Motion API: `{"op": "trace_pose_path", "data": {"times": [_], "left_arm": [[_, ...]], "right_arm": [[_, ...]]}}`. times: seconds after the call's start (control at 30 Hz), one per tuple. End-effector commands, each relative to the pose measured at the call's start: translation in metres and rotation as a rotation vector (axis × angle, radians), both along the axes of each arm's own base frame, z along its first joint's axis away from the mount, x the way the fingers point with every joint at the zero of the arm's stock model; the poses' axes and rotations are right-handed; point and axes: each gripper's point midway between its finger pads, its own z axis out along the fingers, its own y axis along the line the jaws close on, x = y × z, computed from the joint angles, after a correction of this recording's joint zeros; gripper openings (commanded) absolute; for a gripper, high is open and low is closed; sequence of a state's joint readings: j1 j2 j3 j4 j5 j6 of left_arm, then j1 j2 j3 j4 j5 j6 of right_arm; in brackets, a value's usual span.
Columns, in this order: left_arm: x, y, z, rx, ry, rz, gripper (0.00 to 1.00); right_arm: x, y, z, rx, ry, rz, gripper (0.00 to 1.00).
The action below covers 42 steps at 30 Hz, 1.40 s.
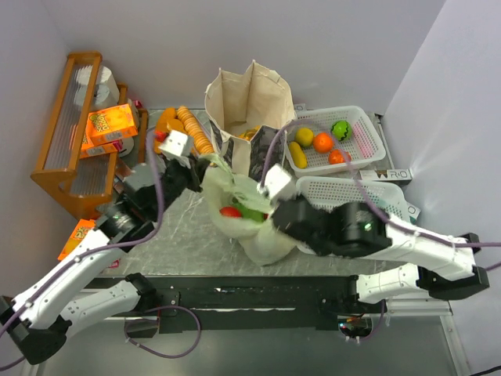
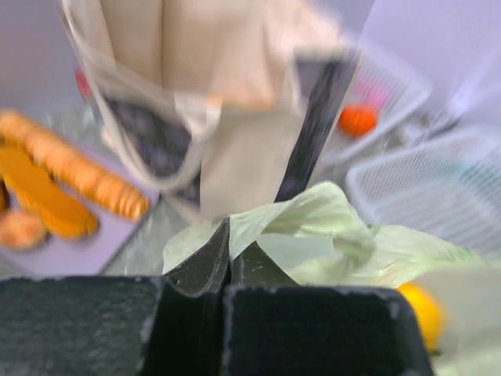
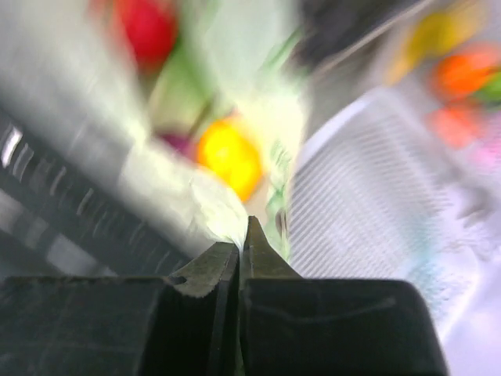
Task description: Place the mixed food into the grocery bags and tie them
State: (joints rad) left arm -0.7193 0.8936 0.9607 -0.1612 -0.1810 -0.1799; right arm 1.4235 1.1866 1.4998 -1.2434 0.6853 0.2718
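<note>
The green plastic bag [image 1: 258, 235] sits in the middle of the table [image 1: 168, 235], just in front of the canvas tote [image 1: 243, 98]. A red fruit [image 1: 230, 211] and a yellow fruit [image 3: 229, 157] show inside it. The left tool [image 2: 229, 243] is pinched tight on the bag's left rim and the right tool [image 3: 244, 235] on its right rim, probably so each holds one side for knotting. Loose fruit [image 1: 322, 142] lies in the basket [image 1: 368, 117] beyond, so packing looks unfinished.

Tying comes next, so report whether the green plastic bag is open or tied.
Open: the green plastic bag gapes upward, red fruit showing inside; no knot visible.
</note>
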Motion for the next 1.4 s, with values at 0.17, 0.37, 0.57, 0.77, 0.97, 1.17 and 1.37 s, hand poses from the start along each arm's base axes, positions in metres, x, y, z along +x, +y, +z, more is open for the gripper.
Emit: {"op": "trace_pose_path", "data": {"times": [0.17, 0.37, 0.57, 0.77, 0.97, 1.17, 1.37], "left_arm": [[-0.040, 0.019, 0.175, -0.334, -0.307, -0.068, 0.01], [-0.047, 0.033, 0.176, -0.369, -0.302, -0.033, 0.01], [-0.024, 0.011, 0.061, -0.372, -0.053, 0.002, 0.01], [-0.023, 0.022, 0.031, -0.343, -0.038, 0.054, 0.01], [-0.040, 0.037, 0.069, -0.386, -0.132, 0.038, 0.01], [-0.057, 0.045, 0.107, -0.440, -0.173, 0.008, 0.01], [-0.043, 0.032, 0.075, -0.389, -0.108, 0.012, 0.01]], "right_arm": [[0.076, -0.035, 0.225, 0.399, -0.656, -0.023, 0.00], [0.097, -0.016, 0.210, 0.422, -0.598, 0.067, 0.00], [0.139, 0.031, 0.078, 0.391, -0.293, 0.142, 0.00], [0.152, 0.048, 0.043, 0.331, -0.180, 0.151, 0.00], [0.139, 0.043, 0.111, 0.427, -0.275, 0.184, 0.00], [0.120, 0.032, 0.168, 0.539, -0.381, 0.220, 0.00], [0.140, 0.039, 0.136, 0.475, -0.371, 0.203, 0.00]]}}
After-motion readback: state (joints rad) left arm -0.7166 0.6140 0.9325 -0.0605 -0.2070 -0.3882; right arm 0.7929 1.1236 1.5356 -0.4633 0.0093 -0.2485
